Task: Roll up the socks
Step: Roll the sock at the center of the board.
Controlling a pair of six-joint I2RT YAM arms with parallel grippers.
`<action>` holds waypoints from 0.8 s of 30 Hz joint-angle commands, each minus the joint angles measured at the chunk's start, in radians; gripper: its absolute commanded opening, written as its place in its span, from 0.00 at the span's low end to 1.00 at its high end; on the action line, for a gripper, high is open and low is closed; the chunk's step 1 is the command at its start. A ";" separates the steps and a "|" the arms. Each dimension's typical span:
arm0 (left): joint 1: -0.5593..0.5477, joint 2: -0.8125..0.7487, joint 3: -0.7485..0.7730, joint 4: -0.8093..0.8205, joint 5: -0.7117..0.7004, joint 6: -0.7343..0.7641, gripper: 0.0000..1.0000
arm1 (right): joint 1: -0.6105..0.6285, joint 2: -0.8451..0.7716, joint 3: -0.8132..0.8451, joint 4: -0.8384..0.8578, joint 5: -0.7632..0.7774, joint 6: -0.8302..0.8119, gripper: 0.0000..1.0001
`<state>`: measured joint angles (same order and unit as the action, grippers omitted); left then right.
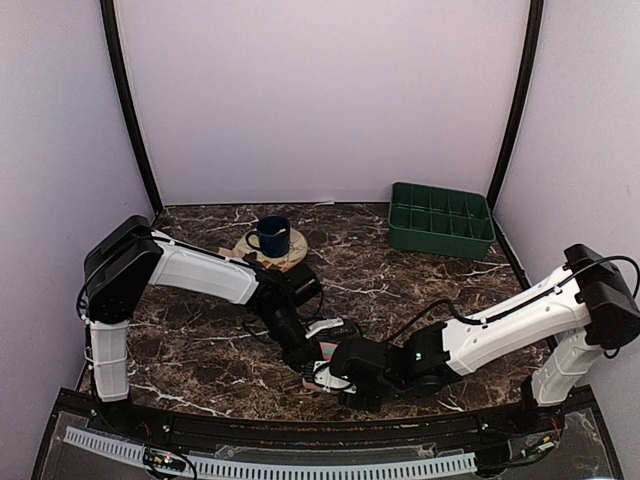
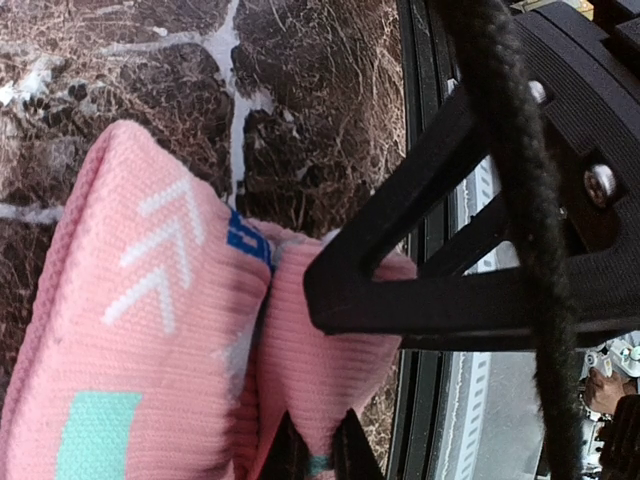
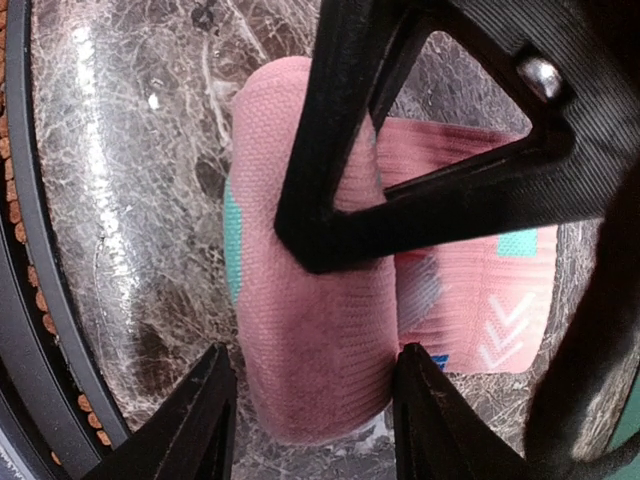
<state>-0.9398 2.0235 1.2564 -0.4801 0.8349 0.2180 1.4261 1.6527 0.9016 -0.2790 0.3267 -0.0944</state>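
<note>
A pink sock (image 2: 150, 330) with mint patches and white chevrons lies folded into a thick bundle on the dark marble table, close to the front edge. My left gripper (image 2: 320, 440) is shut, pinching a fold of the pink fabric between its fingertips. In the right wrist view the rolled end of the pink sock (image 3: 310, 340) sits between the spread fingers of my right gripper (image 3: 315, 400), which is open; its left finger (image 3: 205, 420) stands clear of the fabric. From above, both grippers meet over the sock (image 1: 326, 352) at the table's front middle.
A blue mug (image 1: 270, 237) stands on a round tan coaster (image 1: 293, 252) at the back middle. A green compartment tray (image 1: 442, 220) sits at the back right. The black front rail (image 1: 300, 425) runs just below the grippers.
</note>
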 commanded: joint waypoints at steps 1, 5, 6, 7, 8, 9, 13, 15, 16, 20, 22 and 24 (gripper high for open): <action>-0.005 0.039 -0.008 -0.099 -0.029 0.023 0.00 | 0.001 0.028 0.035 0.010 0.023 -0.031 0.49; -0.004 0.040 -0.007 -0.101 -0.023 0.027 0.00 | -0.014 0.047 0.038 0.006 0.005 -0.032 0.47; -0.004 0.041 -0.008 -0.100 -0.023 0.027 0.00 | -0.016 0.049 0.036 0.005 -0.001 -0.033 0.46; -0.004 0.042 -0.008 -0.101 -0.023 0.027 0.00 | -0.020 0.052 0.036 0.004 -0.007 -0.033 0.44; -0.004 0.043 -0.008 -0.100 -0.022 0.027 0.00 | -0.023 0.056 0.037 0.002 -0.012 -0.032 0.43; -0.003 0.043 -0.008 -0.099 -0.022 0.026 0.00 | -0.024 0.060 0.038 0.000 -0.019 -0.031 0.40; -0.002 0.044 -0.007 -0.093 -0.027 0.018 0.00 | -0.038 0.074 0.037 -0.012 -0.062 -0.026 0.22; -0.001 0.044 -0.006 -0.090 -0.031 0.011 0.00 | -0.043 0.081 0.032 -0.016 -0.086 -0.021 0.15; 0.000 0.044 -0.006 -0.087 -0.033 0.008 0.01 | -0.047 0.085 0.031 -0.020 -0.099 -0.019 0.12; 0.005 0.036 -0.011 -0.070 -0.050 -0.015 0.10 | -0.058 0.094 0.029 -0.033 -0.141 -0.006 0.06; 0.010 0.017 -0.026 -0.045 -0.063 -0.035 0.15 | -0.066 0.092 0.025 -0.035 -0.165 0.001 0.05; 0.027 -0.017 -0.054 0.008 -0.067 -0.064 0.20 | -0.077 0.088 0.019 -0.035 -0.185 0.009 0.04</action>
<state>-0.9310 2.0323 1.2587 -0.4885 0.8406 0.2008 1.3762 1.6981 0.9348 -0.2993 0.2199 -0.1146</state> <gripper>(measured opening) 0.167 0.140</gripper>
